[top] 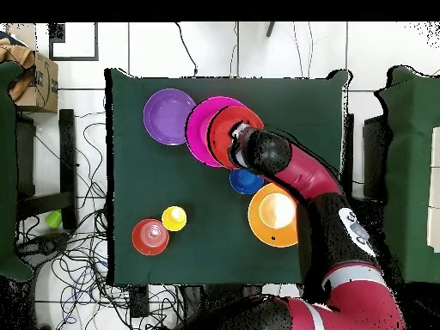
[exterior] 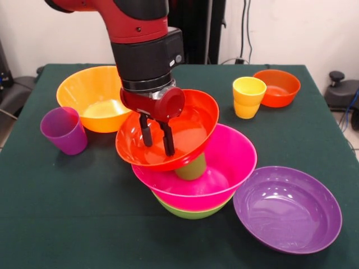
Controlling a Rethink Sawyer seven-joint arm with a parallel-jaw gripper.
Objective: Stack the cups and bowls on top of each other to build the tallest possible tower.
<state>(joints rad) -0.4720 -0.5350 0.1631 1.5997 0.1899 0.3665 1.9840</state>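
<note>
Your gripper (exterior: 157,138) reaches into the tilted red-orange bowl (exterior: 193,126), jaws slightly apart, gripping nothing. That bowl rests on a green cup (exterior: 192,168) inside the pink bowl (exterior: 230,162), which sits atop the lime green bowl (exterior: 188,212). The purple bowl (exterior: 287,208) lies just beside this tower.

- The tower (exterior: 193,168) fills the counter's (exterior: 67,224) middle, the purple bowl (exterior: 287,208) just beside it.
- The orange bowl (exterior: 92,96) and purple cup (exterior: 64,130) crowd one far corner.
- The near edge lies open.

A cup (exterior: 191,168) (upright) stands between two stacked bowls (exterior: 193,162).
</note>
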